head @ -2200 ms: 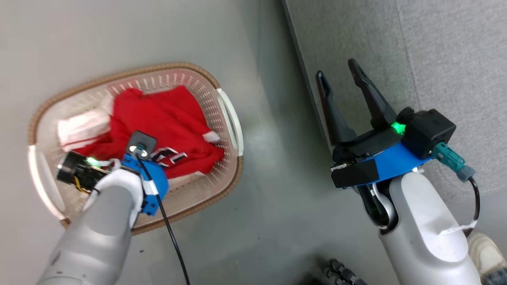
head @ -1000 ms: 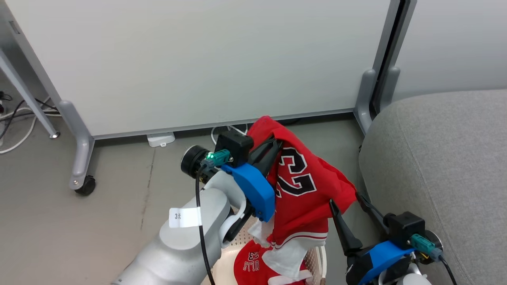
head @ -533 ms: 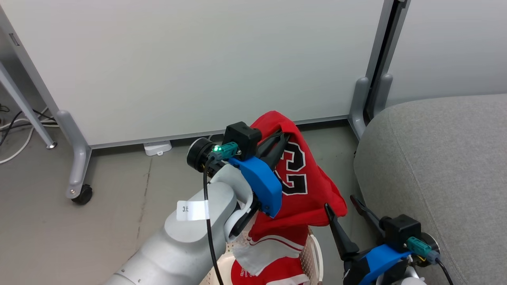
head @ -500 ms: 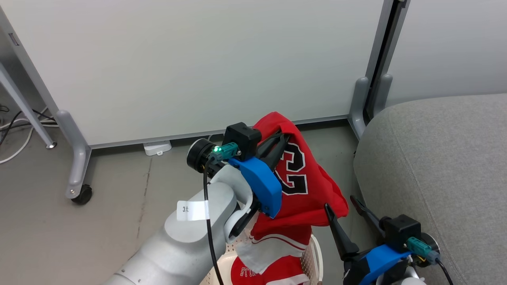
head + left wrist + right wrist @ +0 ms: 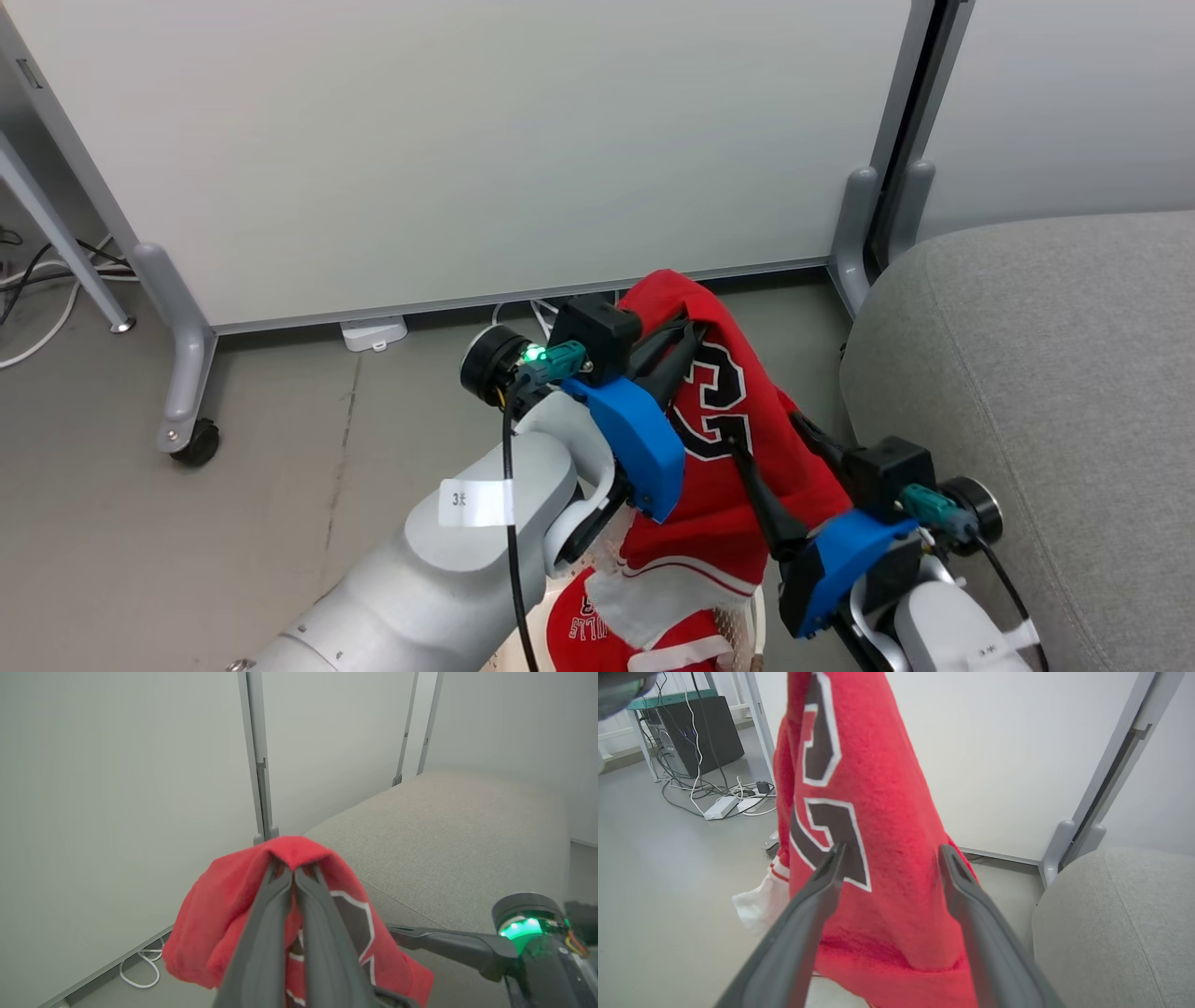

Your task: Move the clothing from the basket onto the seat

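The white partition panel (image 5: 467, 140) stands widest ahead of me, on grey feet on the floor. The grey seat (image 5: 1046, 373) fills my right side, its rounded edge just beside my right arm; nothing lies on the part I can see. Between panel and seat hangs the red jersey (image 5: 719, 523) with its black-and-white number, lifted above the basket (image 5: 747, 625) and short of the seat. The basket sits low in front of me, holding more clothing: a red piece with lettering (image 5: 579, 625) and a white cloth (image 5: 644, 607) draped over it. My left gripper (image 5: 293, 872) is pinched tight on the jersey's top fold, the fabric draping down both sides of my fingers. My right gripper (image 5: 893, 849) is spread wide, one finger to each side of the hanging jersey's lower part, gripping nothing.
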